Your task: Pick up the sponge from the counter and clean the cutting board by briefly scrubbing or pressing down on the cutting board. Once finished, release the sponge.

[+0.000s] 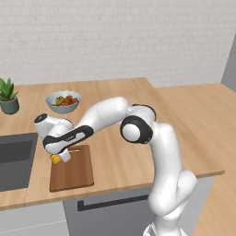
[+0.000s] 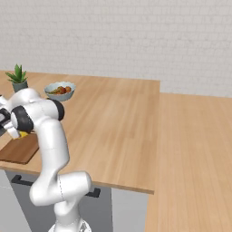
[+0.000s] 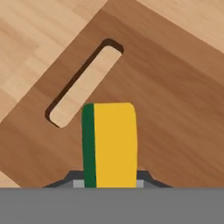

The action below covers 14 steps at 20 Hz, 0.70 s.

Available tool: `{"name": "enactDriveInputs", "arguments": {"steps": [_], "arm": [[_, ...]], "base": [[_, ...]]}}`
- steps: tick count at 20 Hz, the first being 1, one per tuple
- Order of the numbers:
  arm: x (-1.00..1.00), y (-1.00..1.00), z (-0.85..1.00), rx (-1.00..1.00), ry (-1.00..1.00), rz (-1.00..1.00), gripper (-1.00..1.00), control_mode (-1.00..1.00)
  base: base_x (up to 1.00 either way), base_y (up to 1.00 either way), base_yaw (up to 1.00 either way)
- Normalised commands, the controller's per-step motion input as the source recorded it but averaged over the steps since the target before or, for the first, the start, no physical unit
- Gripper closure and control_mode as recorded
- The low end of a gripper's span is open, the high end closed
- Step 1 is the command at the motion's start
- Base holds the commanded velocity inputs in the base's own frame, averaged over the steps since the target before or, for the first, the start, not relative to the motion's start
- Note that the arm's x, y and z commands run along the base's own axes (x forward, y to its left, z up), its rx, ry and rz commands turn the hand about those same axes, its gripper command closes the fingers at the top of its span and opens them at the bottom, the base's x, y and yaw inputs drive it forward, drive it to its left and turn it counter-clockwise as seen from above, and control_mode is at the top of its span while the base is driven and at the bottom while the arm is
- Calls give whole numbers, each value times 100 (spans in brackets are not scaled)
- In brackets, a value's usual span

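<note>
Small sponge (image 3: pixel 109 144), thin green face beside thick yellow foam, pinched in the tool (image 3: pixel 109 181) over the dark reddish-brown cutting board (image 3: pixel 166 109) near its slot.

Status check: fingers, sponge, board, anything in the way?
Gripper shut on sponge. Sponge over cutting board, near its slot handle; contact unclear. Nothing lying on the board.

The sponge (image 3: pixel 109 144) (green scouring strip along one side, yellow foam on the rest) stands on edge, clamped in the gripper (image 3: pixel 109 181). Just beyond it lies the dark reddish-brown cutting board (image 3: pixel 175 109), flat on the light-tan counter (image 3: pixel 26 39), slot handle just past the sponge's far end.
</note>
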Motion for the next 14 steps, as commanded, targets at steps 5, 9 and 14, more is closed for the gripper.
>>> {"name": "enactDriveInputs", "arguments": {"steps": [5,9,14], "arm": [[-100,0,-14,0,0,-3,100,-100],[-100,0,0,1,4,-2,100,-100],[-100,-1,0,1,2,-1,100,-100]], "base": [[0,0,0],[0,0,0],[0,0,0]]}}
